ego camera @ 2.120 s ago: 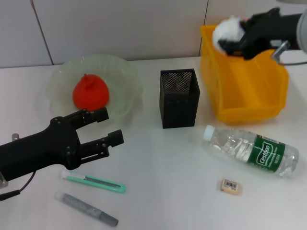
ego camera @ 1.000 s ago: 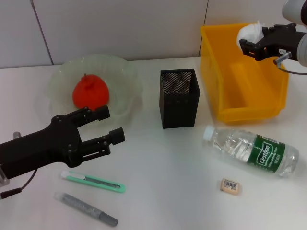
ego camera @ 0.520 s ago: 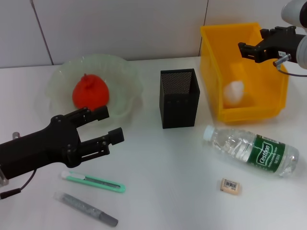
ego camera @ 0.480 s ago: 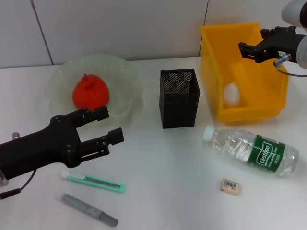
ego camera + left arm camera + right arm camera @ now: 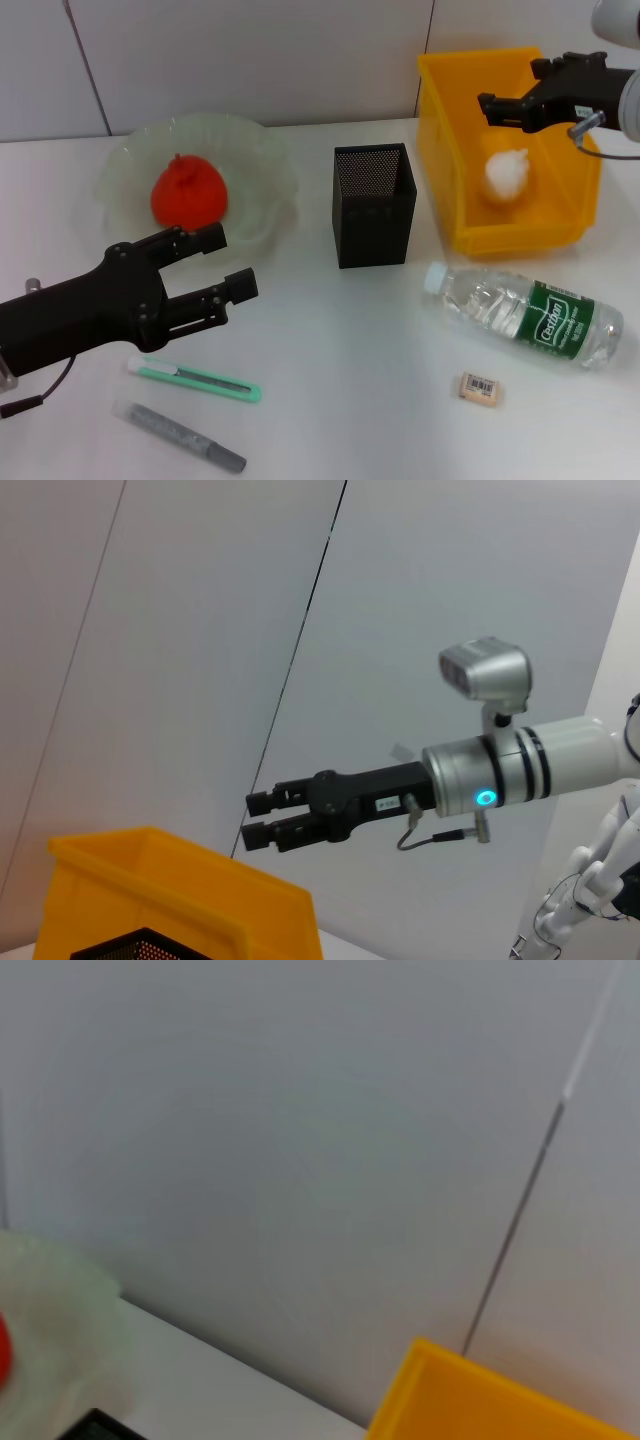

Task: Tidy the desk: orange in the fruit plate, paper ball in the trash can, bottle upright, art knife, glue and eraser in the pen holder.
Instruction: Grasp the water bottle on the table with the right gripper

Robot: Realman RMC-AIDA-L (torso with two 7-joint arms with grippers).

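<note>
Trouble I watch for: right claw (image 5: 487, 102), fingers apart and empty above the trash can (image 5: 450, 150), clipping its rim when heading for the lying bottle (image 5: 525, 315), which rolls easily.

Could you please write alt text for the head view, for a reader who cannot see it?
The right end effector hangs open above the trash can, where the paper ball lies. The left end effector hovers open near the fruit plate holding the orange.
</note>
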